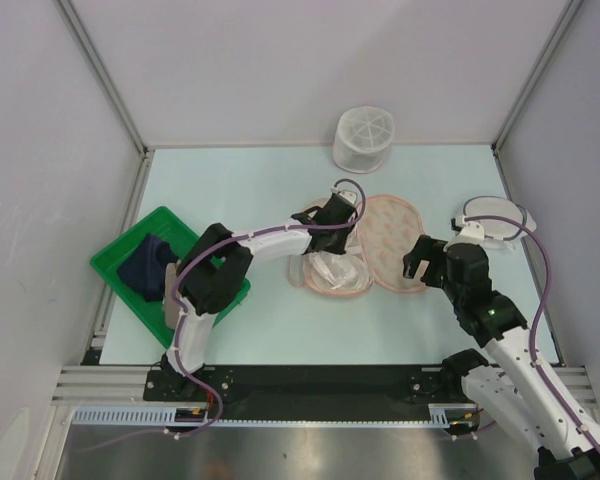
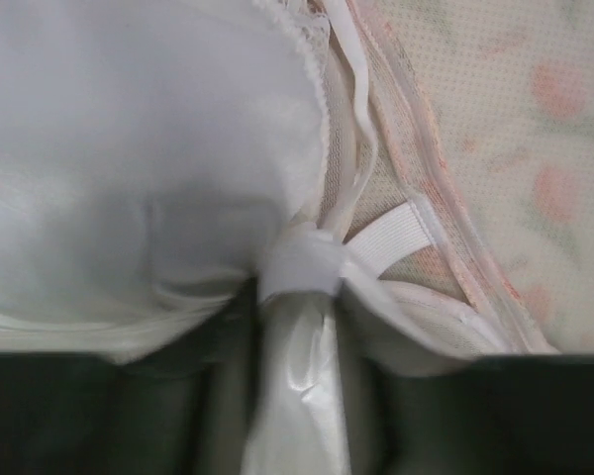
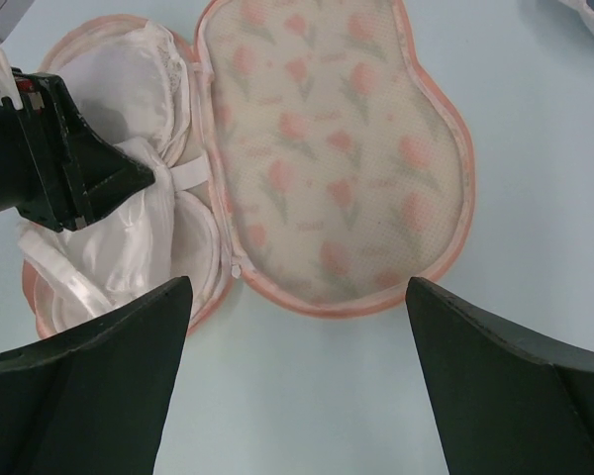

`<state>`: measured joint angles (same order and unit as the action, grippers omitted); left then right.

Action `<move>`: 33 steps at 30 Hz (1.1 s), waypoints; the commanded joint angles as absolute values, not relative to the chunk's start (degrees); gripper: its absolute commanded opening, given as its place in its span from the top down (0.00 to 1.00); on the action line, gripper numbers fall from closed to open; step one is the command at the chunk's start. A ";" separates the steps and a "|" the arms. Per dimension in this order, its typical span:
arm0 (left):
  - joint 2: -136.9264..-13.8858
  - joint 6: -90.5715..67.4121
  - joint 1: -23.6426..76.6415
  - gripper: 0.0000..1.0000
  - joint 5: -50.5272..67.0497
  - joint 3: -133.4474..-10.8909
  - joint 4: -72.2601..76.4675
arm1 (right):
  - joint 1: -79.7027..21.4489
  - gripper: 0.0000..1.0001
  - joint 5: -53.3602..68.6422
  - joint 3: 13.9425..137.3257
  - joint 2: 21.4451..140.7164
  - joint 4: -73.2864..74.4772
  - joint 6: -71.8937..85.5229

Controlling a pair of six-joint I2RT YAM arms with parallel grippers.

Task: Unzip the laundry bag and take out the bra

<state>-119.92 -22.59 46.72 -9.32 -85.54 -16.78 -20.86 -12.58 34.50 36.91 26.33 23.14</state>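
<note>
metal plate point(image 1: 310, 450): top view, closest thing, well off the near side of the laundry bag point(image 1: 391, 243)
laundry bag: unzipped, flopped open like a clamshell, both halves flat on the table point(image 1: 280, 330)
bra point(image 1: 332, 268): whitish, bunched up in the bag's left half
left gripper point(image 1: 330, 222): reaching in from the bag's left, down on the bra
right gripper point(image 1: 417, 262): just beside the near-right rim of the bag's right half
green tray point(image 1: 115, 262): well left of the bag, dark navy cloth point(image 1: 145, 268) inside
white mesh cylinder point(image 1: 364, 138): upright, beyond the bag's far side
white mesh disc point(image 1: 495, 222): flat, right of the bag, apart from it

left wrist view, finger point(image 2: 297, 396): black, tip buried in the bra's point(image 2: 129, 129) centre band, jaws together and pinching it
bag lining point(image 2: 515, 119): peach print, pink edging just right of the bra

right wrist view, fingers point(image 3: 79, 376): spread wide, nothing gripped, near side of the bag point(image 3: 327, 158)
bag here: tulip-print half bare, other half full of bra point(image 3: 119, 74)
left gripper point(image 3: 144, 181) here: black wedge, tip clamped on the bra's middle, inside the bag's left half
</note>
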 commanded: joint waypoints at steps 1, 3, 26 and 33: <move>-116.55 -22.68 46.49 0.81 -10.02 -83.59 -14.85 | -20.57 0.05 -12.30 34.54 37.52 23.64 21.80; -114.62 -22.59 46.49 0.96 -9.58 -82.88 -14.33 | -20.57 0.05 -12.39 35.07 37.97 23.90 21.53; -85.89 -14.94 46.49 1.00 -9.76 -78.31 -14.24 | -20.30 0.05 -13.27 37.62 38.41 26.28 22.06; -78.06 -13.71 45.79 1.00 -4.32 -77.26 -14.24 | -20.21 0.05 -12.83 37.79 38.41 26.02 22.41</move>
<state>-84.12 -15.70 46.52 -8.21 -77.56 -15.62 -20.49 -12.62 35.18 38.68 26.24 22.31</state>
